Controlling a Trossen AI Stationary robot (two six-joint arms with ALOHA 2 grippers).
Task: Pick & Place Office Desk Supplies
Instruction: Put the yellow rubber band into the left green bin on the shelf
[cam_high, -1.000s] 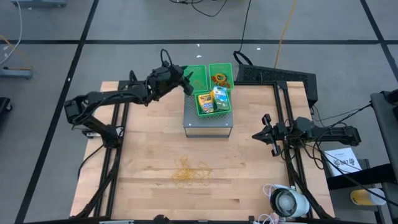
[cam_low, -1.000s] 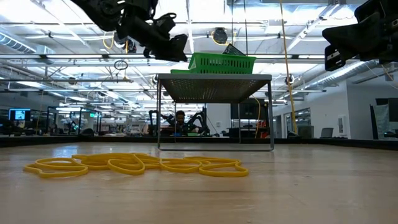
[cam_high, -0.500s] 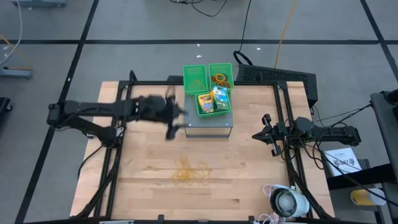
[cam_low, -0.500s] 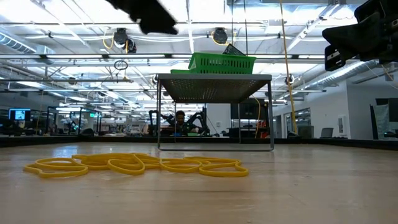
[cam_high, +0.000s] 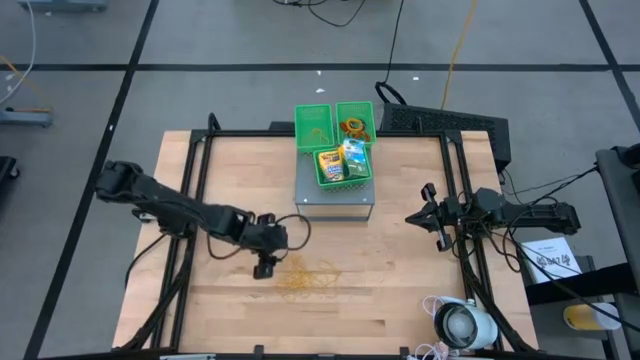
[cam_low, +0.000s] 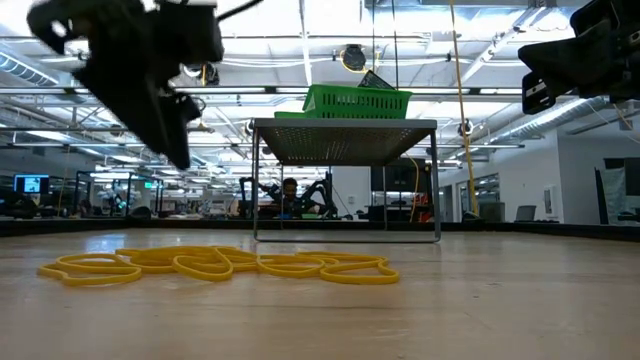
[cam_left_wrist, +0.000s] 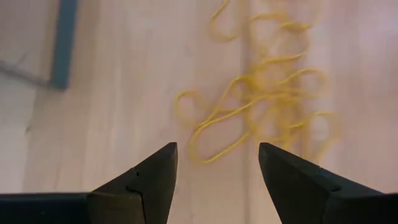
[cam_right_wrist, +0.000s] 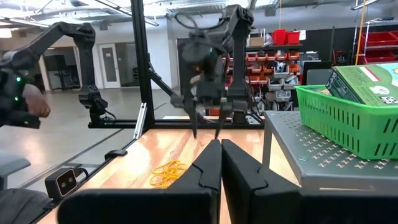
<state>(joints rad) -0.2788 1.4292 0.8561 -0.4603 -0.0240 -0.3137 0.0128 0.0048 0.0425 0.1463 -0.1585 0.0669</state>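
A tangle of yellow rubber bands (cam_high: 305, 277) lies flat on the wooden table toward its near edge, also visible in the low view (cam_low: 215, 265). My left gripper (cam_high: 263, 268) hangs open above the table just left of the tangle, pointing steeply down. In the left wrist view the bands (cam_left_wrist: 267, 106) lie beyond the gap of my left gripper (cam_left_wrist: 217, 163), with nothing between its fingers. A crayon box (cam_high: 329, 165) and a green-white packet (cam_high: 354, 157) sit in a green mesh bin. My right gripper (cam_high: 428, 216) waits shut at the table's right edge.
Green mesh bins (cam_high: 335, 140) stand on a grey perforated riser (cam_high: 336, 203) at the far middle of the table. Coloured rings (cam_high: 353, 127) lie in the far right bin. A white round device (cam_high: 462, 323) with cables sits at the near right corner.
My left gripper has swung from beside the far-left green bin toward the table's near edge and has come down. It has tipped from nearly level to pointing steeply down, and now hangs by the left end of the rubber bands. The bands have not moved.
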